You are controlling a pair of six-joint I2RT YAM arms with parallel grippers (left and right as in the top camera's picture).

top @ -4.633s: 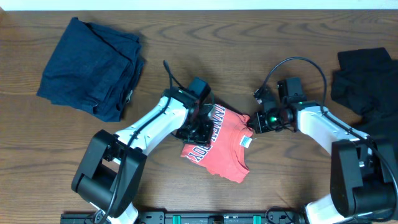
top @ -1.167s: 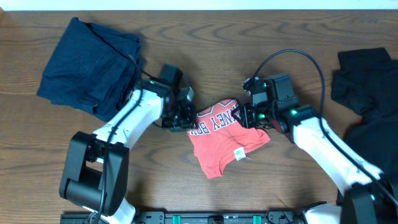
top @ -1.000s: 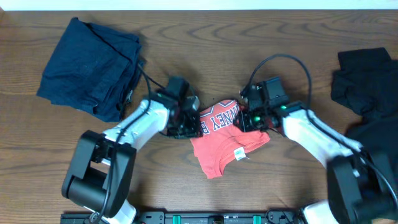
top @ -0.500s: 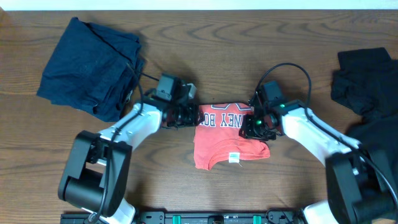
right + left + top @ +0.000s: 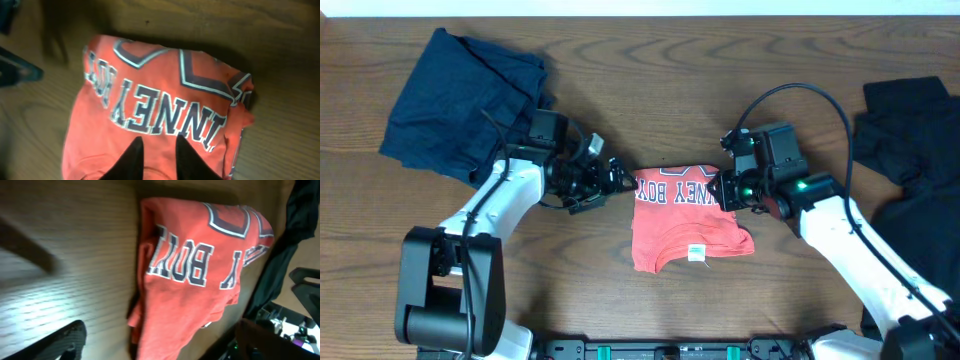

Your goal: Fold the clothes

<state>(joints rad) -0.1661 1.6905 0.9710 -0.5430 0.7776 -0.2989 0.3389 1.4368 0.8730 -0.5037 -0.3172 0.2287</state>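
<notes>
Counts: 1 coral-red T-shirt (image 5: 685, 225), 1 dark navy garment (image 5: 460, 105), black clothes (image 5: 905, 130) (whether one piece or two, cannot tell), 2 arms.

T-shirt lies bunched flat on the wood table (image 5: 650, 80), front-centre, white-outlined navy lettering (image 5: 678, 194) along its far edge, small white tag (image 5: 697, 252) near its near edge.

Left gripper (image 5: 608, 182): just beside the shirt's left far corner, arm reaching in low from the left, elbow bent. Fingers (image 5: 65, 337) spread wide, grasping nothing.

Right gripper (image 5: 724, 192): over the shirt's right far corner, arm angled in from the right. Fingers (image 5: 134, 160) narrowly apart above the cloth; pinching it or not, cannot tell.

Navy garment: well left of the shirt, farther back, crumpled. Black clothes: well right of the shirt, at the table edge.
</notes>
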